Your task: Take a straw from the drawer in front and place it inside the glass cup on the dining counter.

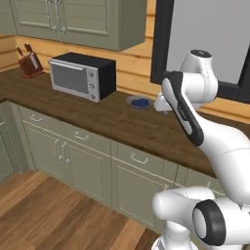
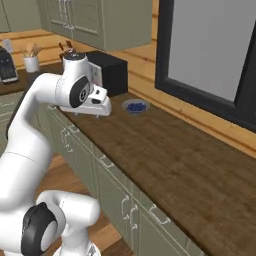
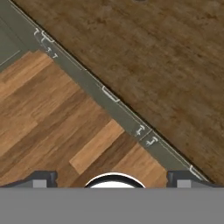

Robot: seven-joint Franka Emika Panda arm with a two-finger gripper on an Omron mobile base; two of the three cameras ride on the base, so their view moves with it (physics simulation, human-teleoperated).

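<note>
My gripper (image 3: pixel 113 179) points straight down from high above the front edge of the dark wood worktop (image 3: pixel 157 57), with its fingertips (image 3: pixel 41 178) far apart and nothing between them. The white hand (image 2: pixel 92 106) hangs over that edge. Below it runs a row of sage-green drawer fronts, all shut. The drawer (image 1: pixel 139 157) in front of me has a silver bar handle (image 3: pixel 110 94). The straw, the glass cup and the dining counter are out of view.
A silver and black microwave (image 1: pixel 80 75), a knife block (image 1: pixel 30 62) and a small bowl of blue berries (image 1: pixel 140 102) stand on the worktop. A dark-framed window (image 2: pixel 210 45) sits behind it. Wood floor (image 3: pixel 52 118) lies in front of the cabinets.
</note>
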